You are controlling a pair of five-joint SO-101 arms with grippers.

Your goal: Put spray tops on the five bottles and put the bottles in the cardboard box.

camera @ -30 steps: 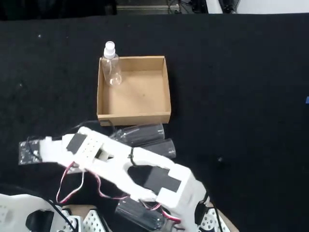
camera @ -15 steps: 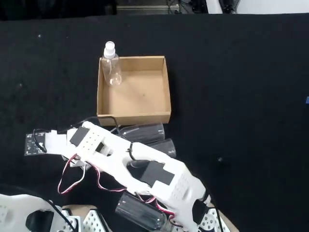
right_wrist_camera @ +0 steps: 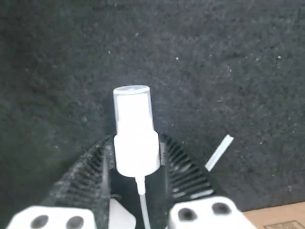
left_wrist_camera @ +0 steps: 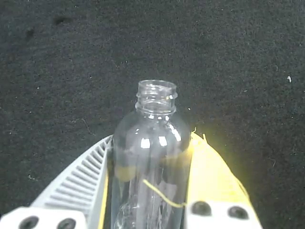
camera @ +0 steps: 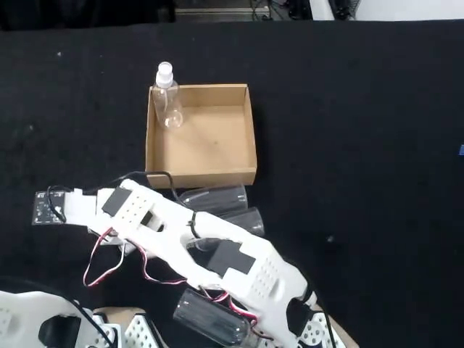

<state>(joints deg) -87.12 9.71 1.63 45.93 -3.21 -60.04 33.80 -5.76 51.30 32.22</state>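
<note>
One clear bottle (left_wrist_camera: 151, 162) (neck open) sits in left pincer (left_wrist_camera: 153, 140).

A capped bottle (camera: 167, 101) leans in the cardboard box's (camera: 201, 176) back-left corner; two bottles (camera: 217, 197) lie before it.

**A robotics lab bench, viewed from above.**
The table (camera: 377, 109) is draped in black cloth; over it stretches a white printed arm (camera: 217, 254) with bare red and white servo wires (camera: 90, 270) looping from its joints. Loose cables (camera: 279, 9) trail past the far edge. A plain cardboard box (camera: 201, 176) sits mid-table.
</note>
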